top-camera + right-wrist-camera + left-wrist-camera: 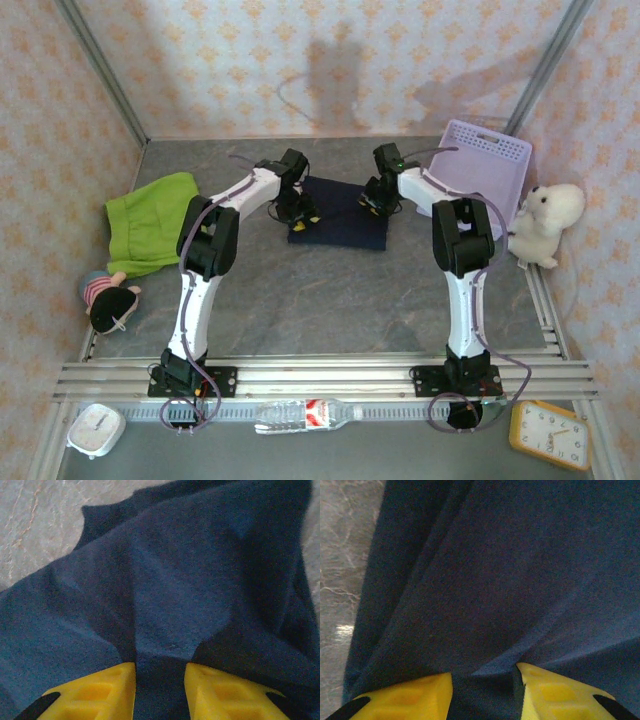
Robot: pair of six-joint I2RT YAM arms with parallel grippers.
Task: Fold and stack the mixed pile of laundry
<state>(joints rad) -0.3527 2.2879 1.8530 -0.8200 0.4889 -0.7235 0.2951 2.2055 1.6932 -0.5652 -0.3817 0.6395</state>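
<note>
We are looking at the navy garment [345, 222], which is lying partly folded into a rough rectangle on the grey table [330, 300], towards the far middle. Both arms are reaching in over it. The left gripper [299, 211] is pressing down at the cloth's left edge and the right gripper [375, 204] is sitting at its upper right edge, so the garment is spanning the space between the two tools.

From the left wrist we are seeing the left gripper [482, 687] standing narrow, with its yellow fingers [410, 695] parting over a raised crease of navy garment [510, 580]. A strip of table [340, 555] is showing to the left of the cloth.

From the right wrist, the right gripper [160, 677] is likewise opening. A ridge of navy garment [175, 590] is running straight between its yellow fingers [100, 690] and is bunching into folds just beyond them.

The lime-green garment [150, 222] is lying spread out well apart at the left wall, touching neither tool. A lavender basket [490, 165] is leaning at the far right, and a white plush bear [545, 222] is sitting just beside it.
</note>
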